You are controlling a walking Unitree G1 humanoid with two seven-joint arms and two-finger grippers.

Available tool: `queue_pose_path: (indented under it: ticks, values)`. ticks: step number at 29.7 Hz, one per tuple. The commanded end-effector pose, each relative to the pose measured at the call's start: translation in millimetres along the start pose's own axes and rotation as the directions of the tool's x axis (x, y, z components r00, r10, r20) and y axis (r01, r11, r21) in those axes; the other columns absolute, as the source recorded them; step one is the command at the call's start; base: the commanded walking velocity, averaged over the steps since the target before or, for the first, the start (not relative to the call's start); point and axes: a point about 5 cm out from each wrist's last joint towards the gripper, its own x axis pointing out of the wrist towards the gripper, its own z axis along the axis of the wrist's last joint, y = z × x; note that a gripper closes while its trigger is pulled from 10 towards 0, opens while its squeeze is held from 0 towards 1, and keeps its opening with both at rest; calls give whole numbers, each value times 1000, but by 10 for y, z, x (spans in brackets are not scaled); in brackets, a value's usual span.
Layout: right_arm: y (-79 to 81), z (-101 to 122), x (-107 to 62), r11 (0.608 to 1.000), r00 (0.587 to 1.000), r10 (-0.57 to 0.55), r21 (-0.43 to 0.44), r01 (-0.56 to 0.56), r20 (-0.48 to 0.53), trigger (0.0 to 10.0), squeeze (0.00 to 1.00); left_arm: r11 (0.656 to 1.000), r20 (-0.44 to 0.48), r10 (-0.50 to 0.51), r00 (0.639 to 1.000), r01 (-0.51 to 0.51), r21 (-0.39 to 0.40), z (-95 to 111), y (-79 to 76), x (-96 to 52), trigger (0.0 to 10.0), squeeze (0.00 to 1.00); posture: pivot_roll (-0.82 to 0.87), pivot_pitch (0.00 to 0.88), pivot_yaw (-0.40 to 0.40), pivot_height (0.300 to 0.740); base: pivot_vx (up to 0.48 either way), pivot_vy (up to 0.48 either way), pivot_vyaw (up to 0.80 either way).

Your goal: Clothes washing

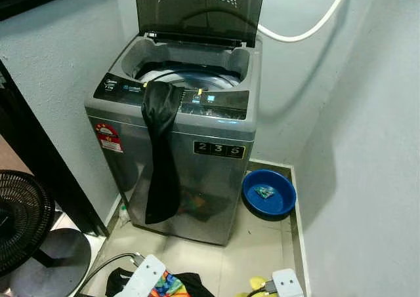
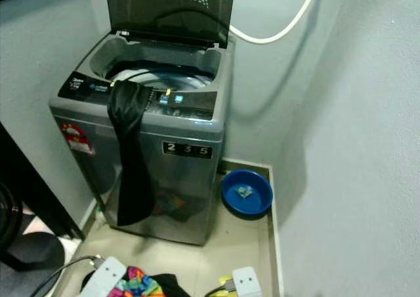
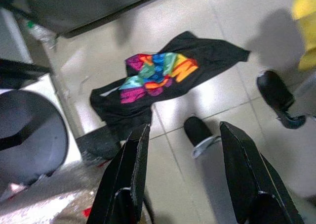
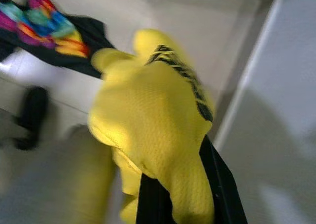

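At frame centre of the left eye view, grey top-loading washing machine [image 1: 190,159], lid up, long black garment [image 1: 161,154] draped over its front rim. Lower right, round blue plastic basin [image 1: 269,193]; bottom edge, black T-shirt with rainbow print [image 3: 160,75] on tiles. Right gripper [image 4: 182,204] clamped on yellow mesh cloth [image 4: 153,120]; left gripper [image 3: 185,179] spread, holding nothing.

Top-loading washing machine [image 2: 164,146] with its lid [image 2: 170,12] raised, standing in a tiled corner.

A black garment [image 2: 131,153] hangs over the front rim beside the control panel [image 2: 184,103] and trails down the grey front. A blue basin [image 2: 246,193] sits on the floor at the machine's right, a small object inside. A white hose [image 2: 282,28] curves across the wall at upper right. At the bottom edge lie a black shirt with a multicoloured print [image 2: 134,284] and two white robot parts.
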Motion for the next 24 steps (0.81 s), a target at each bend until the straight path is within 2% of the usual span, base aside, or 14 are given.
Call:
queue_pose_path:
  ticks: [1, 8, 10, 16, 19, 22, 24]
  values:
    - [-47, -64, -16, 998, 1000, -9, -65, 7, -24, 10000, 0, 999, -26, 2, 1000, -1, 39, -67, 22, -14, 10000, 0, 42, 0, 8, 740, 0, 0, 0]
    - [-113, -131, -33, 996, 998, -27, -92, 22, -60, 10000, 0, 998, -75, 31, 997, -27, 48, -207, 113, -60, 10000, 0, 51, 0, 18, 740, 0, 0, 0]
    - [-90, -115, -29, 992, 999, -7, -126, 0, -51, 10000, 0, 996, -78, 14, 997, -7, 94, -237, 91, -70, 10000, 0, 58, 0, 20, 740, 0, 0, 0]
    - [-52, -165, -45, 994, 998, -6, -107, 0, -60, 10000, 0, 995, -100, 11, 995, -1, 98, -323, 38, -92, 10000, 0, 62, 0, 15, 740, 0, 0, 0]
    - [41, -200, -58, 990, 997, 35, -137, -44, -65, 10000, 0, 997, -110, 39, 993, -31, 77, -362, 64, -107, 10000, 0, 76, 0, 8, 740, 0, 0, 0]
    - [78, -222, -66, 994, 997, 36, -97, -43, -69, 10000, 0, 995, -122, 95, 988, -97, -12, -395, 185, -131, 10000, 0, 97, 0, -10, 740, 0, 0, 0]
    - [106, -184, -55, 987, 996, 66, -143, -74, -58, 10000, 0, 990, -112, 111, 987, -119, -70, -375, 217, -130, 10000, 0, 106, 0, -16, 740, 0, 0, 0]
